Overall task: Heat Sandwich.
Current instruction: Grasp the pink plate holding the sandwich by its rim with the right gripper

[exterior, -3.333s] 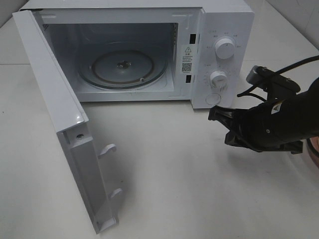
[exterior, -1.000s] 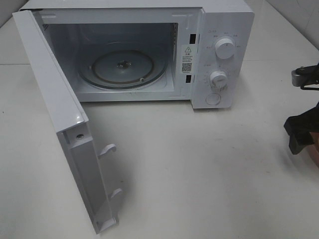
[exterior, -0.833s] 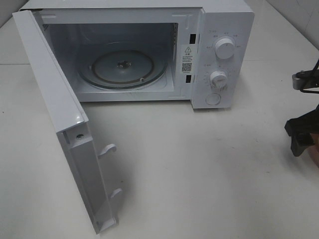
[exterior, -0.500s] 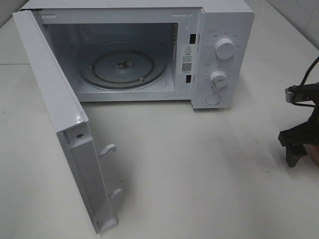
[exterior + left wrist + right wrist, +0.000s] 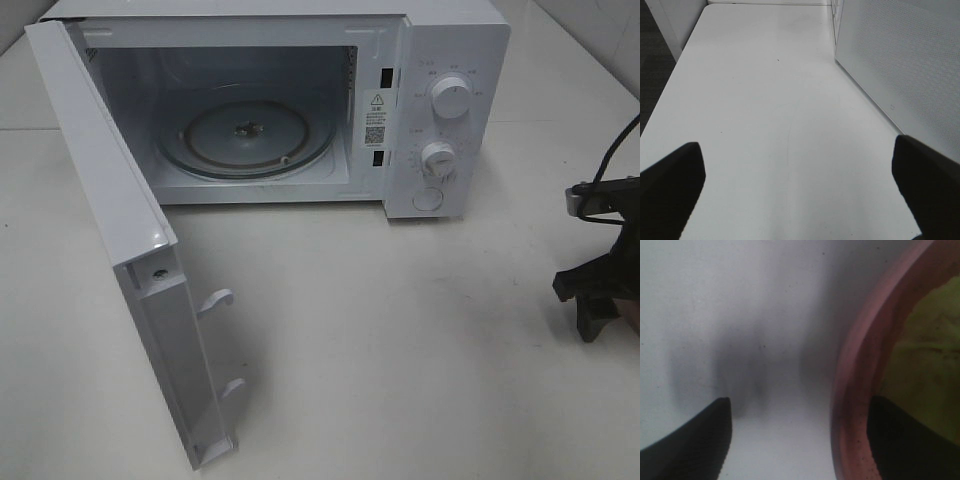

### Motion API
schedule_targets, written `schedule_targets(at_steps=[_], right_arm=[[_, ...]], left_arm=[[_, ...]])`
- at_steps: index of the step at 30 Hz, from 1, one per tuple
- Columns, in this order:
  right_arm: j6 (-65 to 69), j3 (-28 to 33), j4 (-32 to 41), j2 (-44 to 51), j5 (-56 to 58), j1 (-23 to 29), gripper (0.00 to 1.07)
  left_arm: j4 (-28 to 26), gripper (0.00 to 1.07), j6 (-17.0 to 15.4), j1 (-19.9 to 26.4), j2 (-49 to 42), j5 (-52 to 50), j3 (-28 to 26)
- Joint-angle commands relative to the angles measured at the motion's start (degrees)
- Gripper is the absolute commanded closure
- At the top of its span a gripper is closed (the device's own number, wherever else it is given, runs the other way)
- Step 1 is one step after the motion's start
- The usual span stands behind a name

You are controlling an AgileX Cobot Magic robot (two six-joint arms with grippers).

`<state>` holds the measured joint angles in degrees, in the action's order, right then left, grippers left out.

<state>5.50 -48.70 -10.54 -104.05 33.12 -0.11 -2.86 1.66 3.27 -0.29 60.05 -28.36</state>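
Right gripper (image 5: 800, 440) stands with its jaws spread, straddling the rim of the pink plate (image 5: 855, 390): one fingertip is outside over the table (image 5: 400, 350), the other inside the rim. It pinches nothing yet. From the high camera it sits at the 3 o'clock edge of the scene, well apart from the microwave (image 5: 450, 40) at 12 o'clock.

On that plate lies the sandwich (image 5: 927, 355), seen only as a blurred yellow-green patch just inside the rim; the high view cuts it off. It is probably light and soft. Bread would dent under the jaws and the layers could slide apart, so the stiff plate rim looks like the better place to take hold. A smooth plate gripped at one edge may tip or slip, so it needs a firm bite and a level carry.

The microwave's cavity holds only its glass turntable (image 5: 245, 135), with nothing on it. Its door (image 5: 110, 200) is swung wide toward 8 o'clock, leaving the mouth free.

Left gripper (image 5: 800, 195) hangs over bare table beside the door's outer face, jaws wide apart and holding nothing.
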Motion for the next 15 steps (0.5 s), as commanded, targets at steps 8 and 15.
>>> schedule_targets(at_steps=[8, 15], right_arm=[[5.84, -0.11, -4.18, -0.11, 0.17, -0.34, 1.07], [5.79, -0.11, -4.18, -0.11, 0.17, -0.34, 1.07]], left_arm=[[-0.06, 0.1, -0.06, 0.11, -1.55, -0.63, 0.11], [-0.06, 0.1, -0.06, 0.11, -1.55, -0.63, 0.11]])
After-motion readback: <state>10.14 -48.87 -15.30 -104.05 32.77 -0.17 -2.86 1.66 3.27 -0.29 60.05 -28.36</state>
